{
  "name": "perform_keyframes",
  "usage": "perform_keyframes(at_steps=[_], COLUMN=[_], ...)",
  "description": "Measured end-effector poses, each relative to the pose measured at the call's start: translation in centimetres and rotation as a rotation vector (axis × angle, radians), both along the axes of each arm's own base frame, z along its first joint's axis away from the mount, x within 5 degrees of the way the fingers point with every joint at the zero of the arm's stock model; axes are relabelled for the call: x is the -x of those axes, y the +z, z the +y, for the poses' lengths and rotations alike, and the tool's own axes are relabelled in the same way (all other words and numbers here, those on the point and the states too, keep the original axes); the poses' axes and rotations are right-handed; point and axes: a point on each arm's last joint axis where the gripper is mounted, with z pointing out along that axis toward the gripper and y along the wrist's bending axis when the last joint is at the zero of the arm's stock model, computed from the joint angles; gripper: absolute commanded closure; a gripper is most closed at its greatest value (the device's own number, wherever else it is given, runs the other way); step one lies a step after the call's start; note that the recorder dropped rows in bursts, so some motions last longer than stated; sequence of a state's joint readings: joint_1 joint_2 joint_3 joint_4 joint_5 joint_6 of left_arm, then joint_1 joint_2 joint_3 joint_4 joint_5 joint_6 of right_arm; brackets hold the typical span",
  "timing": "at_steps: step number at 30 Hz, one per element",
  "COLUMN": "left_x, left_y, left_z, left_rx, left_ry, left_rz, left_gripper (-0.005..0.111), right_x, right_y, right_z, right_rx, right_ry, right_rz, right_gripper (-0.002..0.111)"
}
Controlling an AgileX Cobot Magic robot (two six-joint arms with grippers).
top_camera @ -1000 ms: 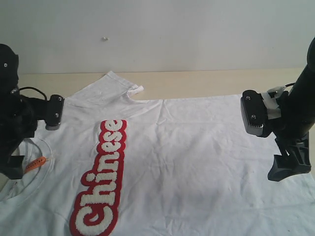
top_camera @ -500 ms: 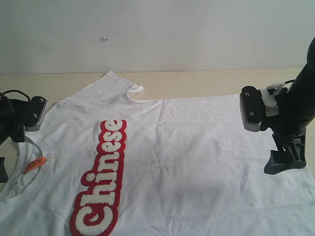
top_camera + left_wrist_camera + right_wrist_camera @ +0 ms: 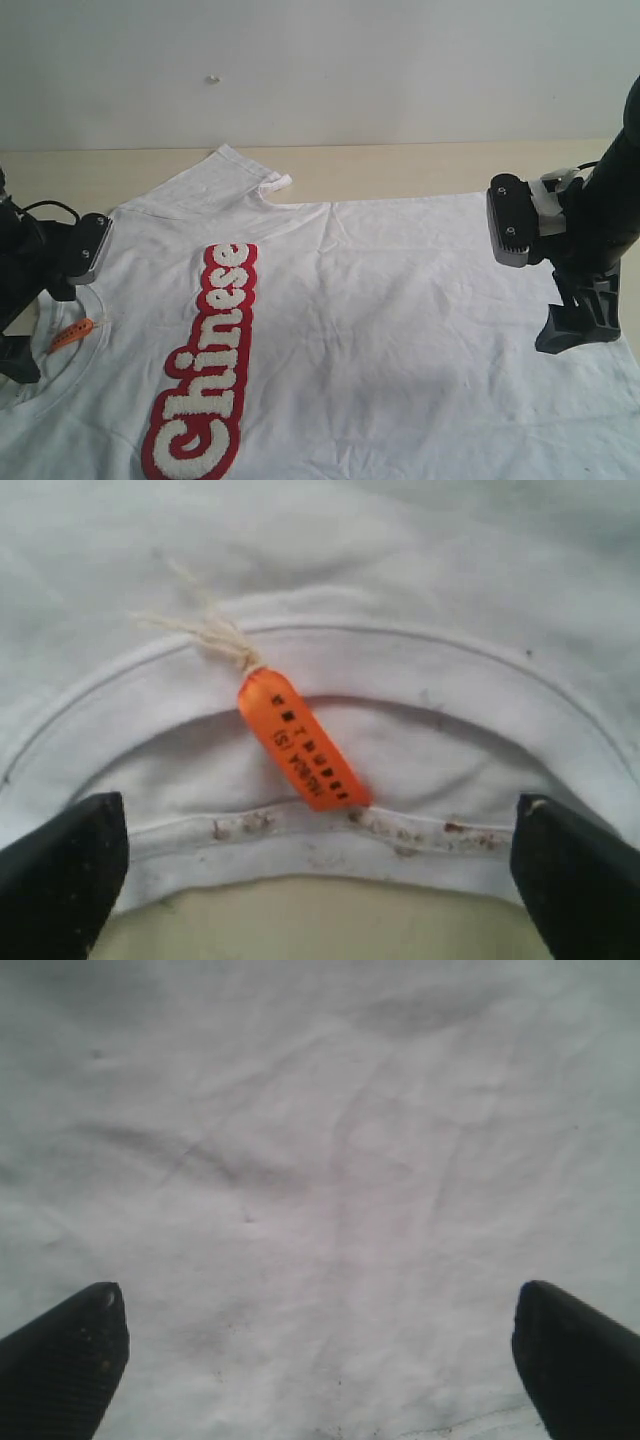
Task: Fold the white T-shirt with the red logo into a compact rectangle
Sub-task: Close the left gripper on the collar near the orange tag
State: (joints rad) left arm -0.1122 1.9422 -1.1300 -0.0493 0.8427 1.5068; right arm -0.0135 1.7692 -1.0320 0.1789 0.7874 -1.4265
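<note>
The white T-shirt lies spread flat and wrinkled, collar to the left and hem to the right. The red logo spells "Chinese" in fluffy white letters down its chest. My left gripper hovers open over the ribbed collar, its black fingertips on either side of the neck opening, with the orange neck tag just beyond them. My right gripper stands open just above the fabric near the shirt's right edge, with nothing between its fingertips.
The shirt rests on a beige table that ends at a white wall behind. One sleeve reaches towards the table's far side. The inside of the shirt's back shows through the neck opening.
My left arm swung out to the left, then came back a little and lower over the collar. The right gripper shifted slightly over the shirt and then held still. Both stayed open.
</note>
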Motion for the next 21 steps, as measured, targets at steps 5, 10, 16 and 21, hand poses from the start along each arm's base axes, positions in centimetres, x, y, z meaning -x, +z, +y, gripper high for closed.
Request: perform_keyframes(at_steps=[5,10,16,21], left_x=[-0.2,-0.4,-0.5,-0.5], left_y=[-0.9,-1.6,-1.9,-2.2], left_z=[0.0,-0.1,-0.1,-0.1], left_rx=[-0.001,0.003,0.004,0.004], left_ry=[0.001,0.006,0.008,0.009], left_rz=[0.006,0.003,0.006,0.013], left_gripper=[0.001,0.001,0.001,0.001], right_x=[-0.1,-0.2,-0.2,-0.2], right_y=[-0.3,-1.2,-1.5,-1.5], right_z=[0.0,0.0,0.0,0.0], right_rx=[0.0,0.0,-0.001,-0.001], right_ry=[0.0,-0.001,-0.003,-0.003], right_rz=[0.007,0.033,0.043,0.043], right_gripper=[0.005,0.005,0.005,0.005])
